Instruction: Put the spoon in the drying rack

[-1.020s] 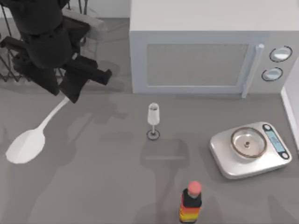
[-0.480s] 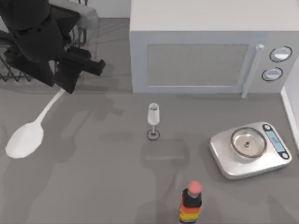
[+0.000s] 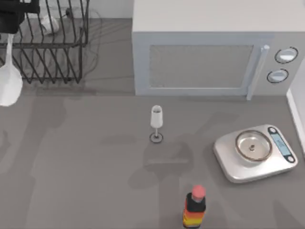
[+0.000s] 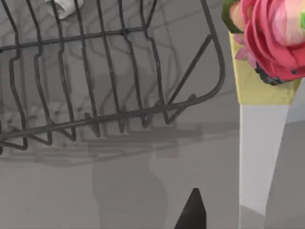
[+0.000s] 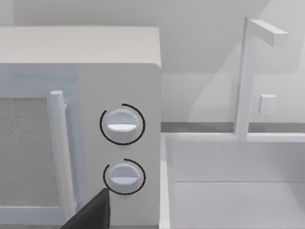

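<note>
The spoon point(image 3: 9, 81) is seen hanging bowl-down at the table's far left edge, in front of the drying rack point(image 3: 52, 52) (not inside it). Its handle is gripped by the left gripper point(image 3: 12, 21) above. The right arm is parked by the microwave point(image 5: 81, 133).

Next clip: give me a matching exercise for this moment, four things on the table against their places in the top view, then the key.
Things:
1. spoon
2. drying rack
3. glass
4. scale

Places:
A. at the right, in front of the microwave
B. near the table's middle, upright
C. far left corner
D. at the left edge, bowl down, in front of the rack's left end

Pairs: 1-D, 2-C, 3-B, 4-A
</note>
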Action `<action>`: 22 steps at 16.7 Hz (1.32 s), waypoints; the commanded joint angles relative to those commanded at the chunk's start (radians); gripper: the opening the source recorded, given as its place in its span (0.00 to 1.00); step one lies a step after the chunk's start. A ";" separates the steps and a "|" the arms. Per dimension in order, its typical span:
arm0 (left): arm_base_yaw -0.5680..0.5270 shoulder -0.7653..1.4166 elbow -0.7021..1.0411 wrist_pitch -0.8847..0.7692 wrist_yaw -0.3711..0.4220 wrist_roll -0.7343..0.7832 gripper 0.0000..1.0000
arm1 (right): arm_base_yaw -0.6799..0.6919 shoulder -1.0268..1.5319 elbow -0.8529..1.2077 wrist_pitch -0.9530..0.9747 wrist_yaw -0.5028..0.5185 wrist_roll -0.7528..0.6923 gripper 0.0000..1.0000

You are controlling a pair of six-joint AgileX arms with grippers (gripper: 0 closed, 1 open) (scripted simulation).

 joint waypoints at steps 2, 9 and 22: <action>0.081 -0.112 -0.088 0.184 0.026 -0.003 0.00 | 0.000 0.000 0.000 0.000 0.000 0.000 1.00; 0.300 -0.439 -0.313 0.624 0.100 -0.013 0.00 | 0.000 0.000 0.000 0.000 0.000 0.000 1.00; 0.300 -0.254 -0.345 0.882 0.085 -0.013 0.00 | 0.000 0.000 0.000 0.000 0.000 0.000 1.00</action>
